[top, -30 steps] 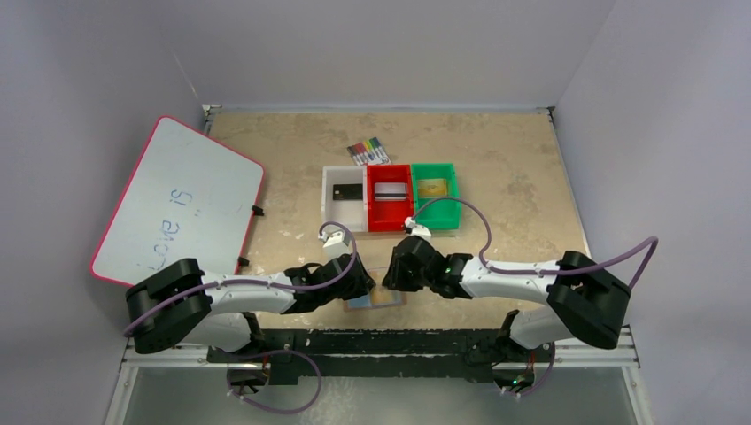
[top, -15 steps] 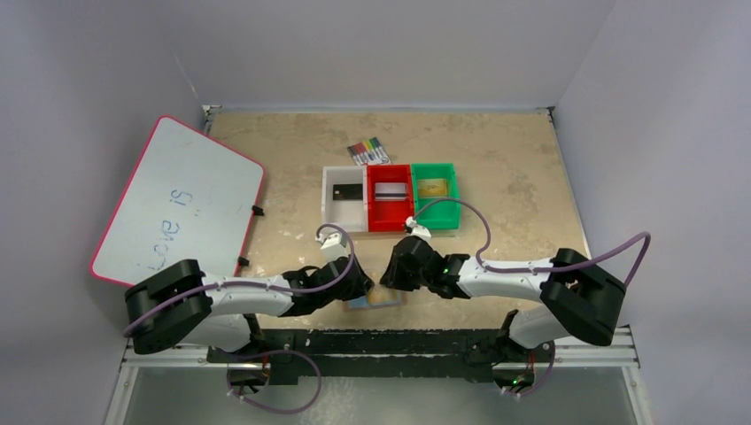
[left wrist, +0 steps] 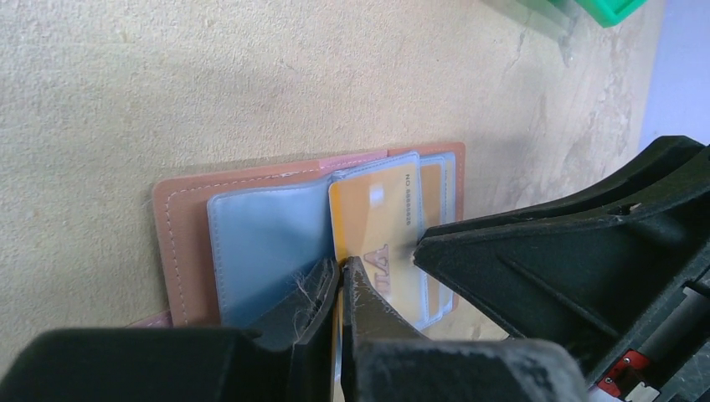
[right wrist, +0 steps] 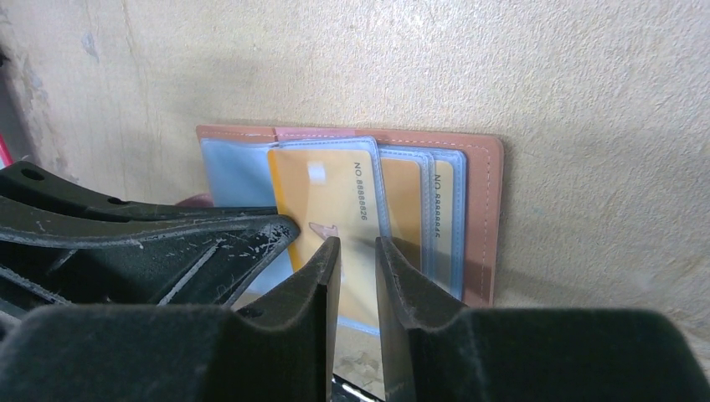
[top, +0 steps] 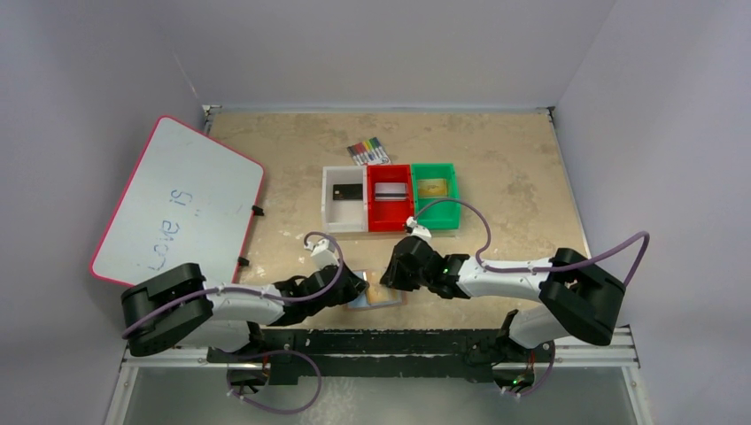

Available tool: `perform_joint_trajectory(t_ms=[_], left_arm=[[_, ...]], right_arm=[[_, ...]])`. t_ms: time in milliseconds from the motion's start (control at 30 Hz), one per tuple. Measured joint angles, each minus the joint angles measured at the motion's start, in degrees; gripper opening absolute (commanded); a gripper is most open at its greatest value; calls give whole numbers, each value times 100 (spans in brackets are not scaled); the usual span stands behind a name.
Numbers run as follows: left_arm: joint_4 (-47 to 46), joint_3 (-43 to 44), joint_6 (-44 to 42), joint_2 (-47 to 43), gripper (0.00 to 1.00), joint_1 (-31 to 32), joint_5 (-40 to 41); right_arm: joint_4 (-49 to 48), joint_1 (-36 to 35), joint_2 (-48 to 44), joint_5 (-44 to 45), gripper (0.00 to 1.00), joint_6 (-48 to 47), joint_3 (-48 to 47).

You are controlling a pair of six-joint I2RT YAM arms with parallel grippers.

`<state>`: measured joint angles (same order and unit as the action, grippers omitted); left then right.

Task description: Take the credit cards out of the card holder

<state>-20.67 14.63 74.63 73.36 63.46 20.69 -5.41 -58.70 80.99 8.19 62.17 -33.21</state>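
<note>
The tan-brown card holder [top: 386,298] lies open on the table near the front edge, between my two grippers. In the left wrist view its tan edge [left wrist: 177,243] and light-blue pockets show, with a gold credit card [left wrist: 381,219] sticking partly out of a pocket. My left gripper [left wrist: 341,268] is shut on that card's left edge. In the right wrist view the same gold card [right wrist: 335,197] lies over more gold cards in the pockets [right wrist: 442,209] of the card holder [right wrist: 481,209]. My right gripper [right wrist: 357,244] stands over the card with its jaws a narrow gap apart and nothing between them.
Three bins stand beyond: the white bin [top: 329,205] holds a black card [top: 346,190], the red bin [top: 390,220] a silver card [top: 390,189], the green bin [top: 436,218] a gold card [top: 432,187]. Coloured markers [top: 367,150] lie behind them. A red-rimmed whiteboard [top: 177,199] lies at the left.
My left arm has shifted slightly to the left, still close to the right gripper. More of the card holder shows between the grippers. The right gripper has stayed nearly in place.
</note>
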Motion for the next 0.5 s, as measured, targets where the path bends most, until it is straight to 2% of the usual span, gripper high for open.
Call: perform_joint_trajectory(t_ms=[200,500], left_arm=[[-188,-197,81,-179,0,0,31],[262,-444,81,-876,0,11,118]], right_arm=[[-37,0,24,-22,26,42,13],[-59,-13,44,-26,27,87,11]])
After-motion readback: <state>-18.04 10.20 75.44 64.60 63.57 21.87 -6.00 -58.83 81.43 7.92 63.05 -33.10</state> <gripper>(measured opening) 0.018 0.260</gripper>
